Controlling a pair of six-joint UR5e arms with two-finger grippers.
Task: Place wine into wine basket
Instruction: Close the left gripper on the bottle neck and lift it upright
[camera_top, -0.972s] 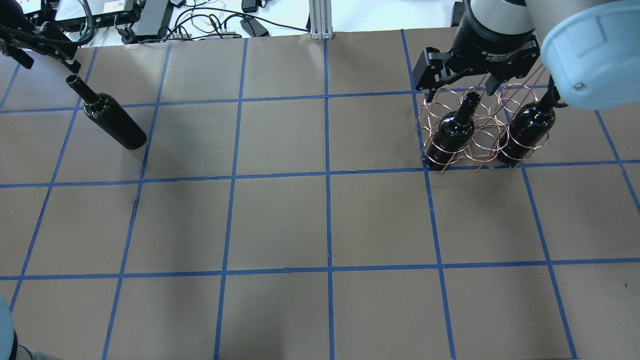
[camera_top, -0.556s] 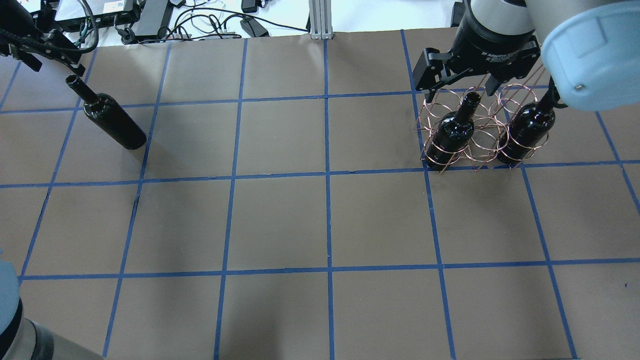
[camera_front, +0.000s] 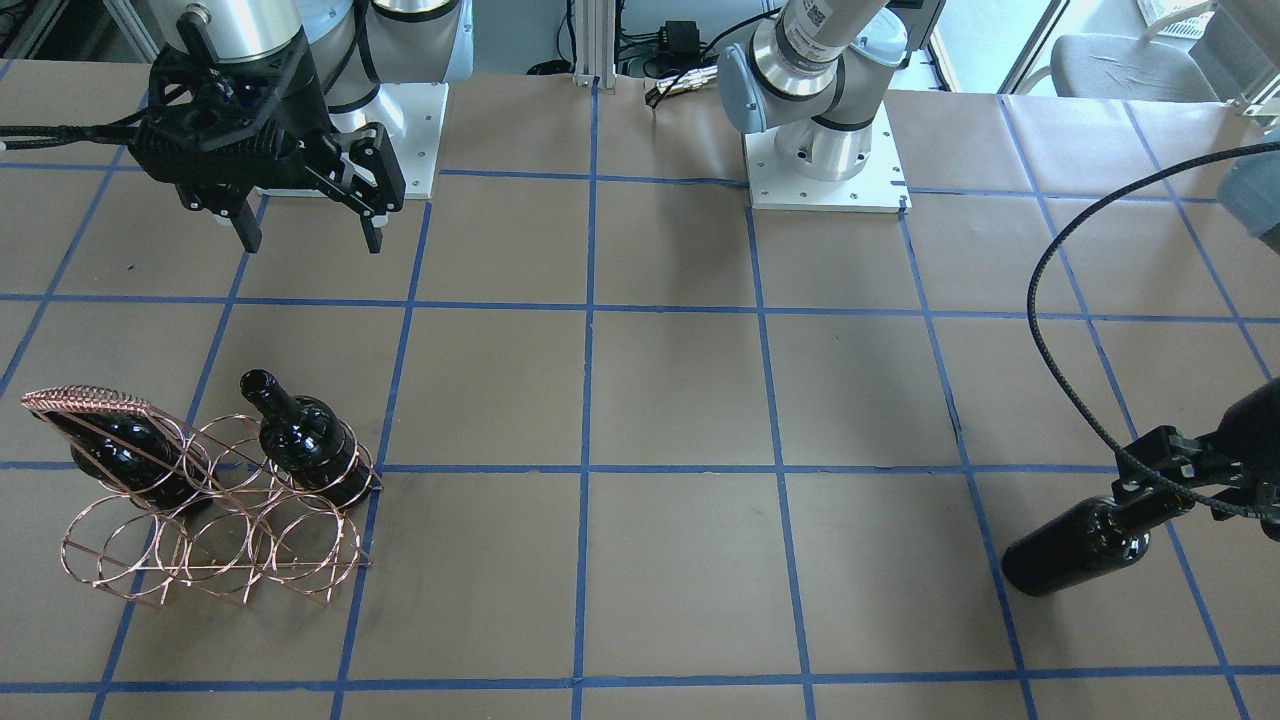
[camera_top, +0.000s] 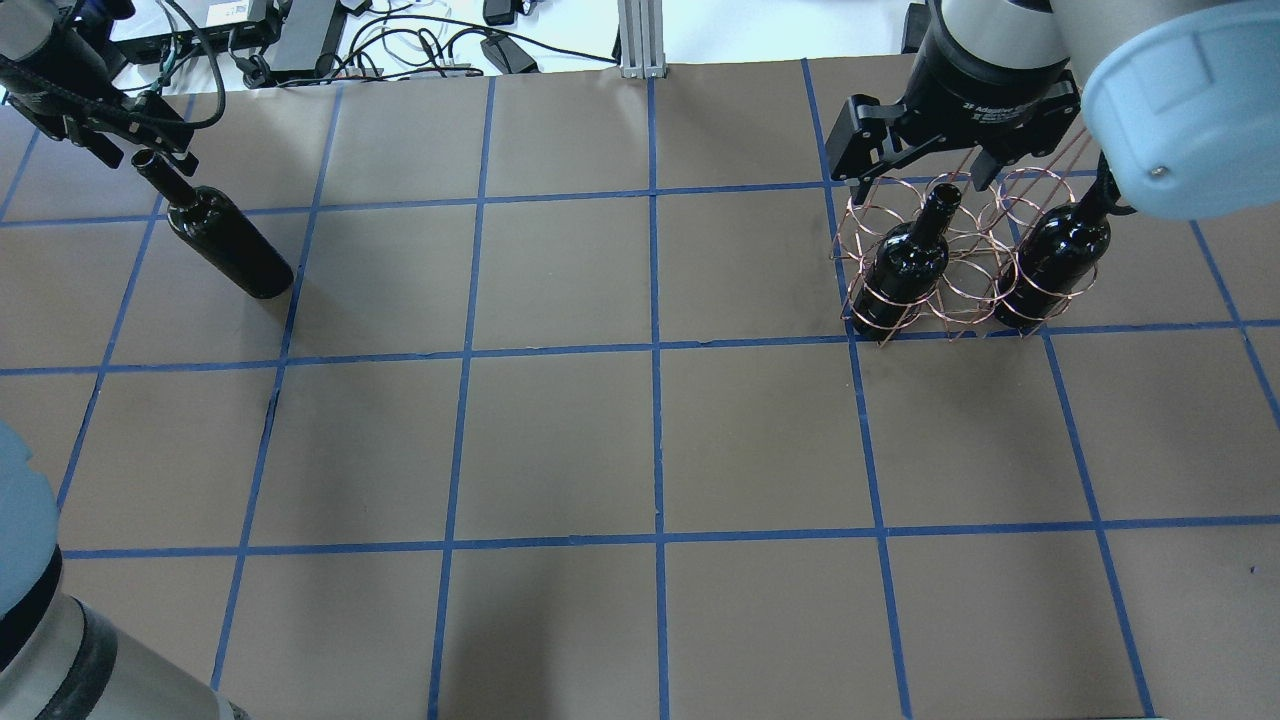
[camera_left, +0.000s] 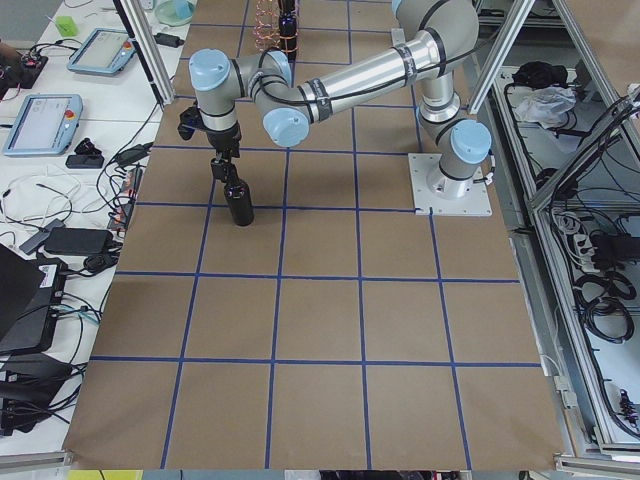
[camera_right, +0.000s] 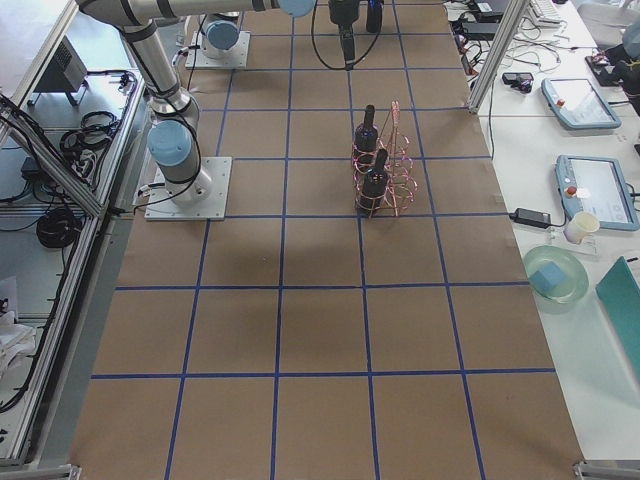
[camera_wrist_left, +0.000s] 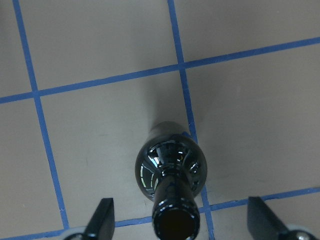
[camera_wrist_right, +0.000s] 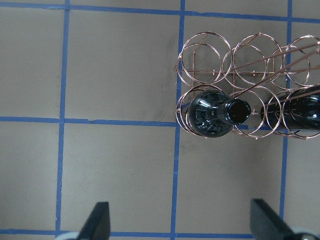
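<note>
A glossy black wine bottle (camera_top: 225, 240) stands upright alone at the table's far left; it also shows in the front view (camera_front: 1080, 545) and the left side view (camera_left: 237, 195). My left gripper (camera_top: 140, 140) is open, and its fingers straddle the bottle's mouth without touching, as the left wrist view (camera_wrist_left: 182, 220) shows. The copper wire basket (camera_top: 960, 260) holds two bottles (camera_top: 905, 260) (camera_top: 1055, 255). My right gripper (camera_top: 915, 165) hovers open and empty above the basket (camera_wrist_right: 227, 71).
Cables and electronics (camera_top: 300, 40) lie past the table's far edge. The blue-taped brown table (camera_top: 650, 450) stretches between the lone bottle and the basket. Both arm bases (camera_front: 825, 150) stand at the robot's side of the table.
My left gripper has moved right and nearer, coming over the lone bottle's mouth, and its elbow has come in at lower left. The right arm, basket and bottles have not moved.
</note>
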